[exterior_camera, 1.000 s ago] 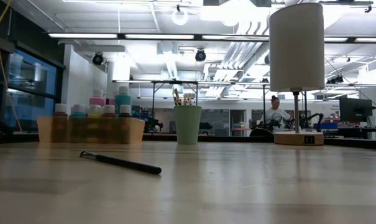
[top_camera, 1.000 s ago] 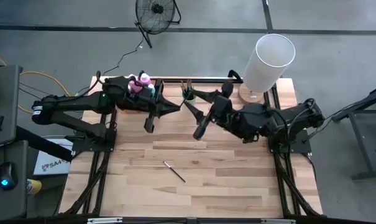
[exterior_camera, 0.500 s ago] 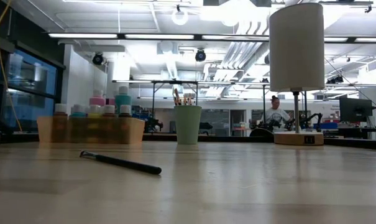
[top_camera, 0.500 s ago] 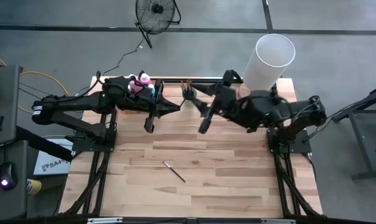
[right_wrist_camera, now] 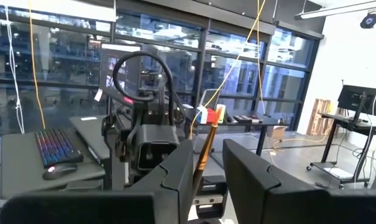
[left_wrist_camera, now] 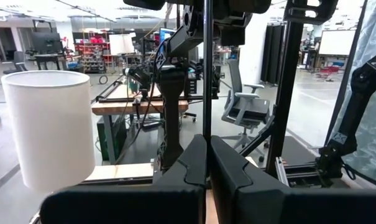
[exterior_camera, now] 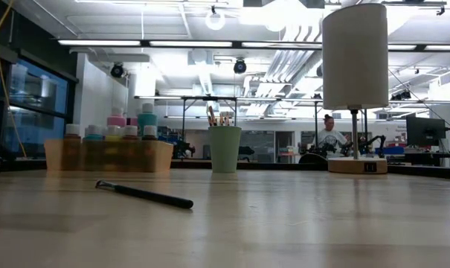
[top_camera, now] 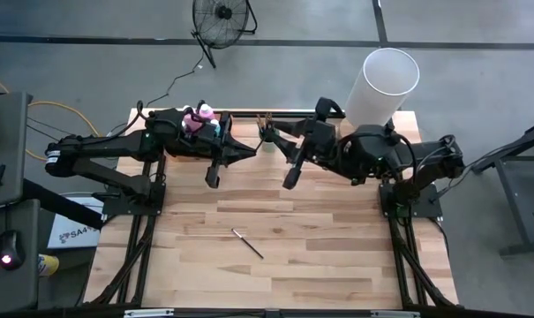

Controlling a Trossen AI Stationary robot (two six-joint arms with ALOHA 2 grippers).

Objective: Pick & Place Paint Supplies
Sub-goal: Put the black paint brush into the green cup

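My right gripper (top_camera: 282, 140) hovers high by the green cup (top_camera: 268, 134), closing on a thin brush (right_wrist_camera: 207, 140). My left gripper (top_camera: 247, 155) waits above the orange tray's right end, its fingers shut (left_wrist_camera: 206, 155). In the left wrist view a thin dark rod (left_wrist_camera: 205, 74) rises from their tips, and I cannot tell whether they touch it. The tray (exterior_camera: 109, 156) holds small pale-capped paint bottles (exterior_camera: 109, 132) and taller pink and blue ones (top_camera: 200, 119). The cup (exterior_camera: 225, 149) holds several brushes. One dark-handled brush (top_camera: 247, 243) lies flat mid-table (exterior_camera: 143, 195). My right gripper is closing on the brush between its two fingers at the coppery stretch below the tip (right_wrist_camera: 202, 163). The fingers lie across the brush. Its tip end (right_wrist_camera: 219, 113) sticks out past them, a little tilted. The brush is lifted clear of the table; its other end is hidden.
A tall white-shaded lamp (top_camera: 383, 84) stands on a wooden base (exterior_camera: 356, 165) at the far right corner. A floor fan (top_camera: 222, 18) is beyond the far edge. A person (exterior_camera: 330, 134) sits far off in the room. Bare wood (top_camera: 337, 256) lies around the loose brush.
My right gripper has swung from above mid-table toward the far edge, closing on the green cup, and has turned as it went, its fingers closing on the brush. The loose brush, tray and cup have stayed put.
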